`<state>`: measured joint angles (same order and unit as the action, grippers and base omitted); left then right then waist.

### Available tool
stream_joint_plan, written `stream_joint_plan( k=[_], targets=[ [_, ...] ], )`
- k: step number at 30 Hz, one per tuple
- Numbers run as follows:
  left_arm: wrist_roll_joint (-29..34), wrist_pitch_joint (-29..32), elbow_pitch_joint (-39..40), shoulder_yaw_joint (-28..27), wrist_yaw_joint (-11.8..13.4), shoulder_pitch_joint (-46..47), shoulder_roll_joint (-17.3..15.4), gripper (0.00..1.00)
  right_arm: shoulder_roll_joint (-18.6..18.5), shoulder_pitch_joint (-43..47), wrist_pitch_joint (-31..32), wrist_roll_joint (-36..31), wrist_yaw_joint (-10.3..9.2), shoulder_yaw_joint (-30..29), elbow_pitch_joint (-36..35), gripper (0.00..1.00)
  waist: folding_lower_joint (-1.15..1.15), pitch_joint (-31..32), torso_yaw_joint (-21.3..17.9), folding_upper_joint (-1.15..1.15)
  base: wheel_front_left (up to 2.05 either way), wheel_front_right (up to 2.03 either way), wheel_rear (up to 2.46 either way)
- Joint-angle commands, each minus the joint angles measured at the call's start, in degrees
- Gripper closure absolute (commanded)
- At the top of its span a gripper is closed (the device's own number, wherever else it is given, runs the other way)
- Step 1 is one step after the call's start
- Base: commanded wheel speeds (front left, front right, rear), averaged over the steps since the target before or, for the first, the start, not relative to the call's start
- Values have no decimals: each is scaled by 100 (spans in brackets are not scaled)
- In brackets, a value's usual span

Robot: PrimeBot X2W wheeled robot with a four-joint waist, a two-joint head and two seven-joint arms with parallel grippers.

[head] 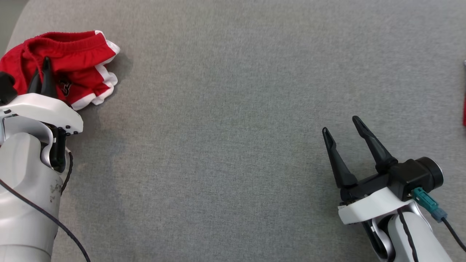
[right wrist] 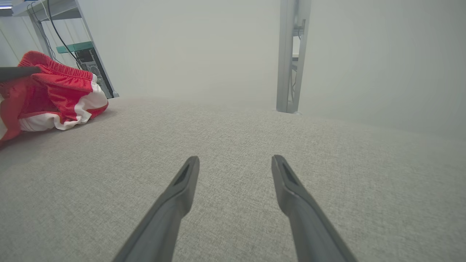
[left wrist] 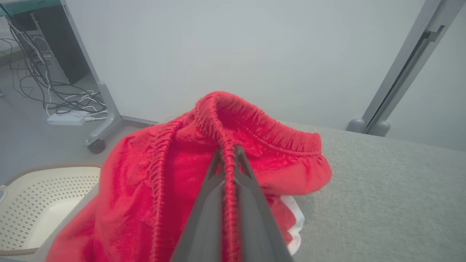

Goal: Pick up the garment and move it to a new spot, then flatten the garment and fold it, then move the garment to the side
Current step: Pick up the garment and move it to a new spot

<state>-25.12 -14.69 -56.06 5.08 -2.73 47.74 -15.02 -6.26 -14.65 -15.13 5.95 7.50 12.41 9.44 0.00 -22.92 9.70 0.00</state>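
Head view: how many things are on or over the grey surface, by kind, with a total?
red garment with white trim: 1
grippers: 2 (left gripper shut on the garment, right gripper open)
not counted: red sliver at the right edge, too cut off to identify
Total: 3

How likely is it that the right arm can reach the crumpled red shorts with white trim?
Probably yes, at a stretch: only bare grey fabric lies between the open right gripper and the red shorts, which the left gripper pinches.

The dark mark (head: 66, 87) on the garment (head: 82, 54) is unreadable.
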Motion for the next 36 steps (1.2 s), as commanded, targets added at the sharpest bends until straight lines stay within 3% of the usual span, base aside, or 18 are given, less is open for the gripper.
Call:
stream_joint_plan(
  k=[1, 8, 15, 25, 36],
  targets=[
    [57, -42, 179, -39, -16, -125, -41, 100, 9, 77, -6, -14, -2, 1, -1, 0, 0, 222, -102, 0, 0, 0, 0],
    [644, -53, 2009, -104, 2, -955, 80, 100, 180, 290, -6, 129, -2, -11, 39, 0, 0, 903, -479, 0, 0, 0, 0],
    [817, -55, 2721, 114, -99, -1362, 335, 100, 274, 510, -6, 218, -2, 32, 79, 0, 0, 1312, -1042, 0, 0, 0, 0],
    [861, 95, 3163, 697, -261, -1542, 715, 100, 316, 720, -6, 299, -2, -34, 57, 0, 0, 1515, -1836, 0, 0, 0, 0],
    [940, 103, 3353, 1526, -398, -827, 1034, 100, 320, 633, -6, 498, -2, 37, 0, 0, 0, 1395, -2484, 0, 0, 0, 0]
  ],
)
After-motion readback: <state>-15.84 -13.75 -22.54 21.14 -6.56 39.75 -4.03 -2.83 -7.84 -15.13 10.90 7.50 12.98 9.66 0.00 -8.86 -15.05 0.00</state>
